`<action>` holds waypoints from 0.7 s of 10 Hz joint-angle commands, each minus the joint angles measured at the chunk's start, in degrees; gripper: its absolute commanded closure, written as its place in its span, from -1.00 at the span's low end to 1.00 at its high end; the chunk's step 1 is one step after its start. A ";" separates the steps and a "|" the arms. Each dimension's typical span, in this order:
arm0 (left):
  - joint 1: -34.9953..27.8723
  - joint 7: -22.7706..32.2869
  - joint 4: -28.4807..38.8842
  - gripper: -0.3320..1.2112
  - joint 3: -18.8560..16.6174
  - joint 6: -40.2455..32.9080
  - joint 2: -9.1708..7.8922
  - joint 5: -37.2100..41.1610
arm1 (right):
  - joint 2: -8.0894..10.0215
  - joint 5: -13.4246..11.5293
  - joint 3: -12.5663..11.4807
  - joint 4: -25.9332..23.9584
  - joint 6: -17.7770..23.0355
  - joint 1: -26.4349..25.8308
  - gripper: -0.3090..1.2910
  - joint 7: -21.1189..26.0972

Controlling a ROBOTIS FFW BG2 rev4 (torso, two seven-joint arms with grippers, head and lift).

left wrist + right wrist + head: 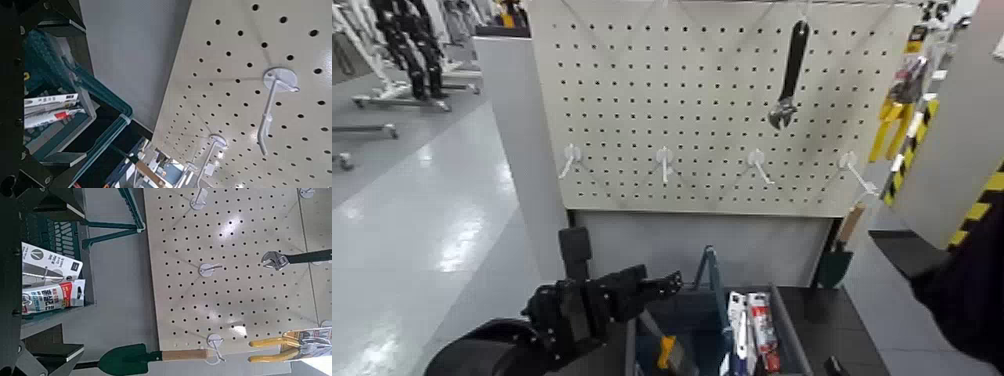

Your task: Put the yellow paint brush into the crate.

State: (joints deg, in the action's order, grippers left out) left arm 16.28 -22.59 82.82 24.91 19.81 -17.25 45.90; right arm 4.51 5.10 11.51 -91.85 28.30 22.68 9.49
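Note:
An orange-yellow piece of the yellow paint brush (667,352) shows low inside the crate (790,332), beside the crate's left wall; the rest of the brush is hidden. My left gripper (670,285) hovers just above that side of the crate, open, with nothing between its fingers. The crate's teal handle (710,268) stands up right beside it. In the left wrist view the crate (94,94) sits left of the pegboard. My right arm (967,290) is a dark mass at the right edge, and its gripper (8,282) shows only as a dark strip.
White and red packets (752,325) lie in the crate. On the pegboard (712,100) hang a black wrench (790,75), a green trowel with wooden handle (835,262) and yellow-handled pliers (887,125). Bare hooks (665,160) stick out above the crate.

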 commanded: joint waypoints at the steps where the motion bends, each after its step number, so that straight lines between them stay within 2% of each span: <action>1: -2.31 3.61 5.33 -0.36 -1.79 -3.02 -0.16 -10.83 | 0.06 0.00 0.00 0.01 0.00 0.00 -0.45 0.00; 4: -7.49 8.88 10.69 -0.36 -5.39 -7.51 0.37 -21.38 | 0.06 0.09 0.00 -0.08 -0.09 0.09 -0.45 0.00; 7: -14.52 10.20 14.12 -0.35 -10.67 -15.06 2.22 -31.31 | -0.03 0.09 -0.09 -0.17 -0.17 0.26 -0.45 0.00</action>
State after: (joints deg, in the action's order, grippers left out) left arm 3.05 -12.32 96.38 15.26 6.08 -15.36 16.62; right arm 4.49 5.19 11.43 -92.01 28.19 22.87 9.49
